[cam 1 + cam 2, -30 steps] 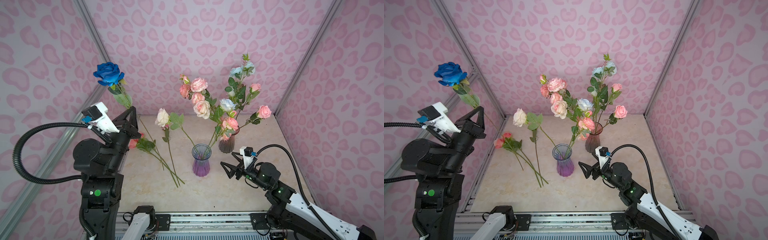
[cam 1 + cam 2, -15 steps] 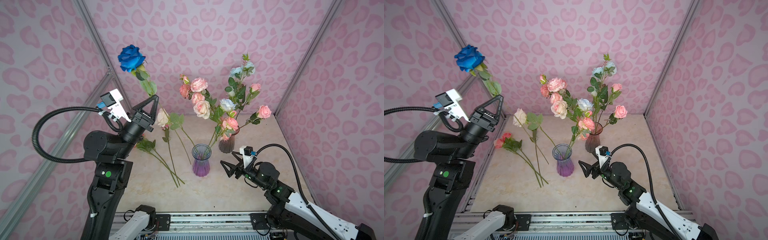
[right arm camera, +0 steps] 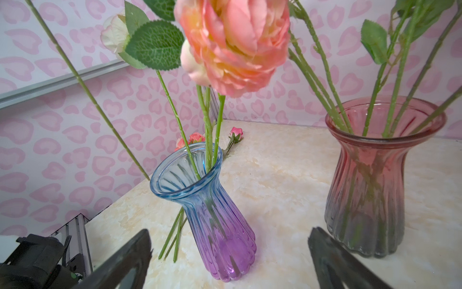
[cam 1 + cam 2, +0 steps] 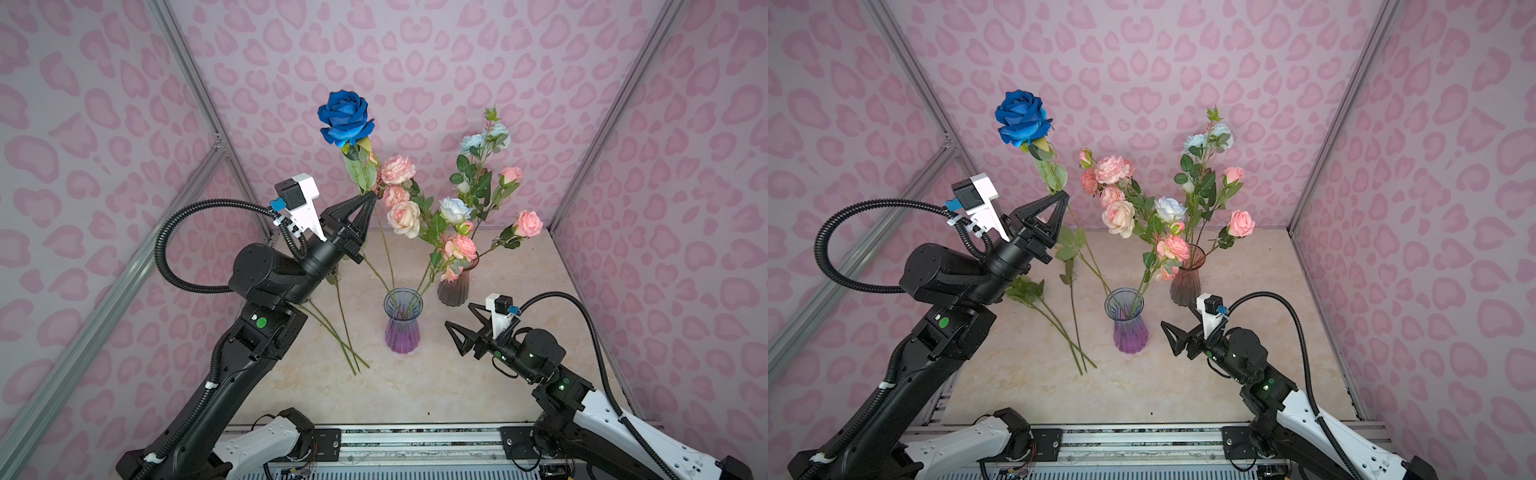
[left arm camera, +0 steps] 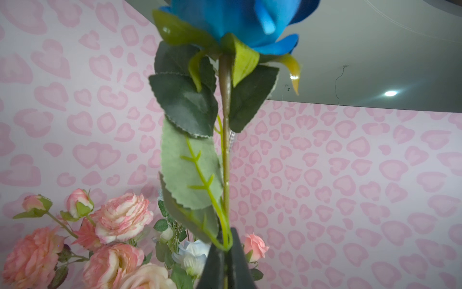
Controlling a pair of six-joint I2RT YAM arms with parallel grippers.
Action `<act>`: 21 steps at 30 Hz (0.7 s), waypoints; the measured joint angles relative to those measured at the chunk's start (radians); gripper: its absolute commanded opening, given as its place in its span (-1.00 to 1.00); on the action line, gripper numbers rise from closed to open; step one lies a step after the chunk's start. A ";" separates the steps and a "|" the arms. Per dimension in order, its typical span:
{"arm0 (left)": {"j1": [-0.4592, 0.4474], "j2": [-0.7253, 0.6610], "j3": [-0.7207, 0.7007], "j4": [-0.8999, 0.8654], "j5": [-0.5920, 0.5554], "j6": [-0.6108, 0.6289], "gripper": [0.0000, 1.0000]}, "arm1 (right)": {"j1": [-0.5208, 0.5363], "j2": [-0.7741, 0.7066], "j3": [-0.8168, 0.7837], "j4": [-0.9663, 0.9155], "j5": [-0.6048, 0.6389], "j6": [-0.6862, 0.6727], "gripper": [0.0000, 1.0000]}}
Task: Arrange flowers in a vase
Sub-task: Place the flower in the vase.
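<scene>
The blue-to-purple ribbed glass vase (image 4: 402, 322) and smoky pink glass vase (image 4: 455, 287) already hold blooms. The left hand (image 4: 369, 199) pinches the dark blue rose (image 4: 345, 118) aloft by its stem; the right hand (image 4: 457, 316) is spread. Loose flowers (image 4: 1025, 289) lie on the table (image 4: 415, 386), unplaced.

Leaning stems (image 3: 208, 125) across purple vase (image 3: 225, 237) mouth

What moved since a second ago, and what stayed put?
The left arm's fingers, shut on the dark blue rose by its stem, swung it from near the left wall toward the middle, beside the pink blooms. Nothing was grabbed or dropped. The right arm's fingers, open, the blue-to-purple glass vase, the reddish glass vase and the loose flowers lying flat stayed put.
</scene>
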 measured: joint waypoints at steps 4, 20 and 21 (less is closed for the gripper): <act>-0.001 0.045 0.011 0.037 -0.016 0.031 -0.94 | 0.000 0.011 -0.001 0.003 0.000 0.000 0.98; -0.027 0.031 -0.258 0.030 -0.050 0.022 -0.62 | 0.000 -0.016 -0.018 -0.008 0.016 -0.009 0.98; -0.031 0.019 -0.275 0.024 -0.050 0.022 -0.56 | 0.000 -0.015 -0.019 -0.010 0.019 -0.009 0.97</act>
